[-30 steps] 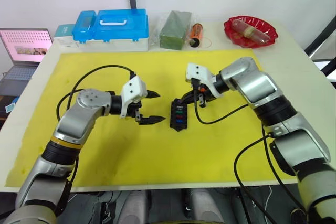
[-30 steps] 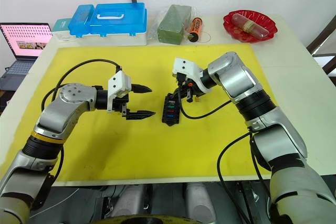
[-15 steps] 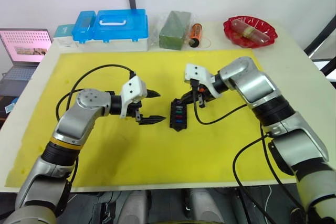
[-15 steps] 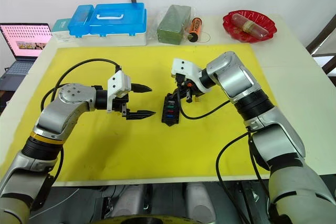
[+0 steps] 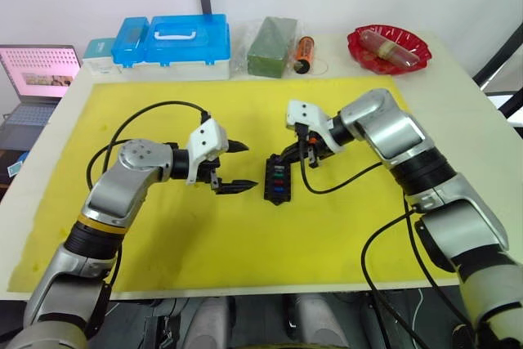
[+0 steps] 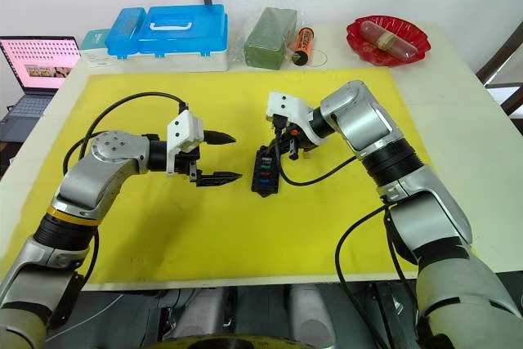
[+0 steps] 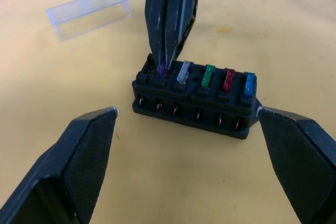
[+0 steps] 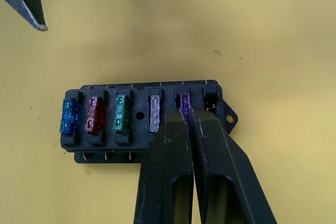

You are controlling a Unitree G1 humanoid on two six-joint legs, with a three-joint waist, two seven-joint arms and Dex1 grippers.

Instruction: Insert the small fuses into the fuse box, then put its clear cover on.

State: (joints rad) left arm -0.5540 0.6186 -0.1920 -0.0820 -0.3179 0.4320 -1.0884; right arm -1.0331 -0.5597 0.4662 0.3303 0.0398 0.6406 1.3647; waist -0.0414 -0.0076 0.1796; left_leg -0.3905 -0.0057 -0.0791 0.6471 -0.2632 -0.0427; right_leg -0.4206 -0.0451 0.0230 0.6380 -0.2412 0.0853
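Right gripper pinches the tiny translucent purple fuse straight above its slot in the small black slotted fuse box, mid yellow mat; left gripper gapes empty alongside.

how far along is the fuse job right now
Done: blue, red, green and grey fuses sit in the fuse box. In hand: the right end effector pinches the purple fuse at its slot. Left: one end slot looks empty, and the clear cover lies aside.
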